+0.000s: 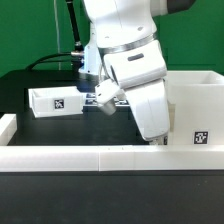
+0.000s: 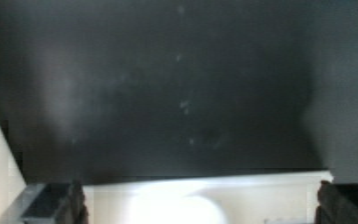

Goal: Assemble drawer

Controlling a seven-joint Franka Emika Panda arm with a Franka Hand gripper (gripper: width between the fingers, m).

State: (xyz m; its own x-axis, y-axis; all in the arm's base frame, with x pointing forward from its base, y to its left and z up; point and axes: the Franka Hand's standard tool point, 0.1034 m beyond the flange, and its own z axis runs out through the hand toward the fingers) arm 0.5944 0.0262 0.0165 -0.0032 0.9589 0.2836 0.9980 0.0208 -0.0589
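Note:
My gripper [image 2: 201, 205] points down at the dark table. Its two dark fingertips [image 2: 51, 205] stand far apart, and a white part of the drawer [image 2: 202, 200] fills the gap between them; I cannot tell which part it is. In the exterior view the arm hides the gripper, which is low beside the left wall of the large open cube case [image 1: 196, 105]. One small open-topped tray [image 1: 58, 101] with a square tag lies on the table at the exterior view's left. The second tray is out of view.
Low white wall segments [image 1: 100, 158] edge the table's front, and another [image 1: 8, 126] stands at the exterior view's left. A piece of the marker board [image 1: 92, 97] shows behind the arm. Black cables run at the back.

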